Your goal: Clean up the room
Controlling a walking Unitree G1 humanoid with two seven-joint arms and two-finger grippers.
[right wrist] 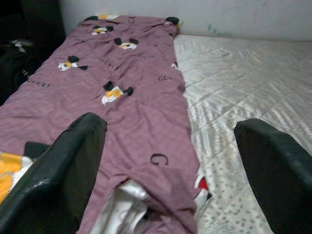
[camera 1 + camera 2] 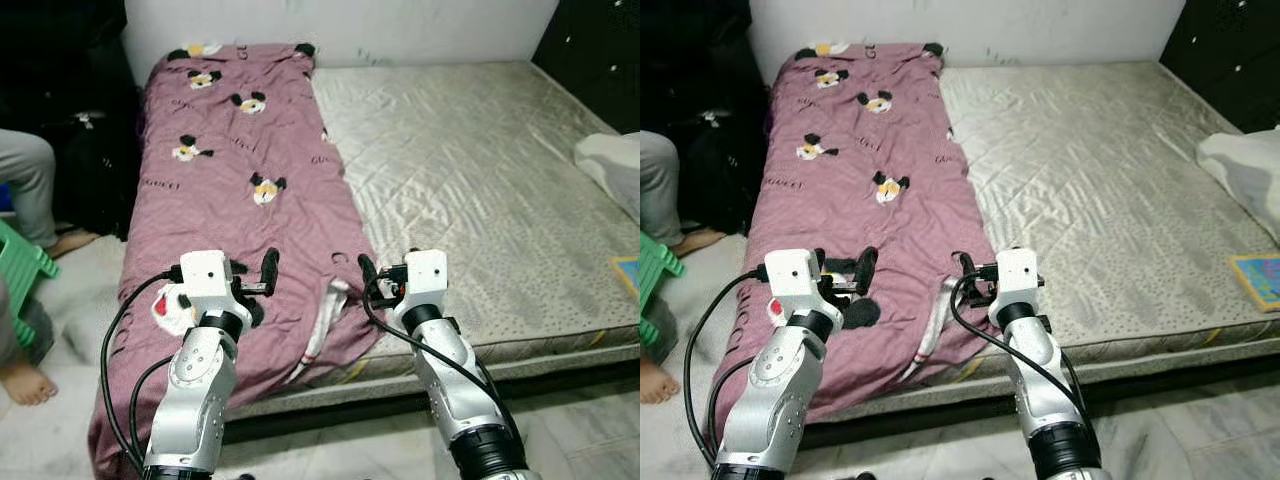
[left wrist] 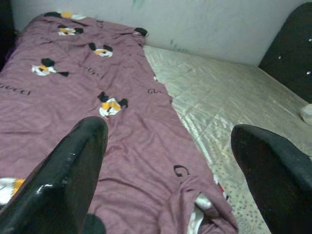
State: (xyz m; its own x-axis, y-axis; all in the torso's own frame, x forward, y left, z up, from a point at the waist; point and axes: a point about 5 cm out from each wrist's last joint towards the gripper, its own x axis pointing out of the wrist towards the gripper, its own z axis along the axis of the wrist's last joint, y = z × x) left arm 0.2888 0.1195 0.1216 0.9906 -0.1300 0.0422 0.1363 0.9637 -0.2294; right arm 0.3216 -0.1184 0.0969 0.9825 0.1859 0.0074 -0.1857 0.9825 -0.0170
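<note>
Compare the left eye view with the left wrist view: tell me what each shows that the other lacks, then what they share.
Left eye alone: both silver arms, the left gripper and right gripper open above the bed's near edge, a seated person's leg, a green stool, the floor.
Left wrist alone: a close look along that gripper's two black fingers at a bunched fold in the blanket's edge.
Both: the pink cartoon-print blanket, the bare grey mattress, the white wall.
</note>
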